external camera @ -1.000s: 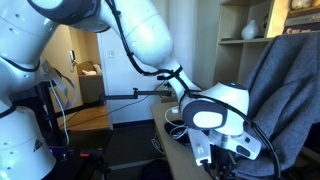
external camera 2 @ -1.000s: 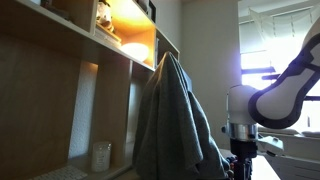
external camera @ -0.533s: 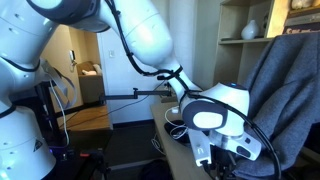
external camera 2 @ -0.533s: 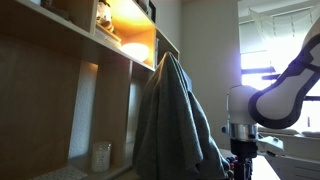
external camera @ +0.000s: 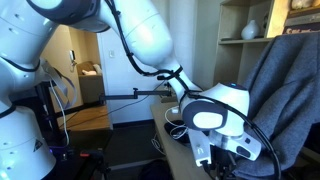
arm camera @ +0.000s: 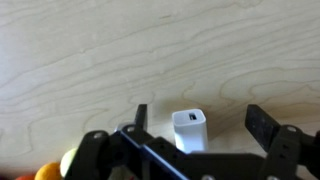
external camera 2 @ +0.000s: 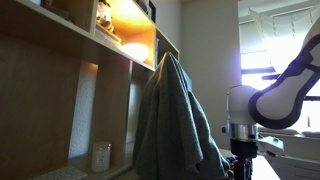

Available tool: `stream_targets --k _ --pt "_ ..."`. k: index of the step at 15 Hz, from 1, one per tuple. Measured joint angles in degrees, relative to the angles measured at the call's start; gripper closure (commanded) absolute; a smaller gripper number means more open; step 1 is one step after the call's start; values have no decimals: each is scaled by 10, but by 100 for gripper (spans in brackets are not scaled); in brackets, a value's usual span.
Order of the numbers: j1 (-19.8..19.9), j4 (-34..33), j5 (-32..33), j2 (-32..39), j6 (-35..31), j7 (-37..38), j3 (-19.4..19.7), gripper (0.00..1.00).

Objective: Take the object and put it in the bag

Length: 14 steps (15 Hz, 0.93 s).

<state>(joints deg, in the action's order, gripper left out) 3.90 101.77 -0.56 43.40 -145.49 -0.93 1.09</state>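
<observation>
Bracketing a white USB charger [arm camera: 189,131], the gripper [arm camera: 200,121] hangs parted.

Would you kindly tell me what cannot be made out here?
- The bag: in no view.
- The white charger: wrist view only; its lower end behind the gripper.
- The orange thing: cut off by wrist view's bottom edge.
- Jaws: cut off by the bottom edge in both exterior views.

The white arm [external camera: 140,35] is bent over and downward, the wrist holding still just above the wooden tabletop [arm camera: 90,50]. The gripper [arm camera: 200,116] is pointed straight down at that tabletop, its jaws spread wide apart.
</observation>
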Motion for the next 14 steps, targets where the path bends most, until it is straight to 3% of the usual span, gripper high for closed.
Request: stream_targets --k 14 --pt "0 -1 0 5 -6 0 0 0"
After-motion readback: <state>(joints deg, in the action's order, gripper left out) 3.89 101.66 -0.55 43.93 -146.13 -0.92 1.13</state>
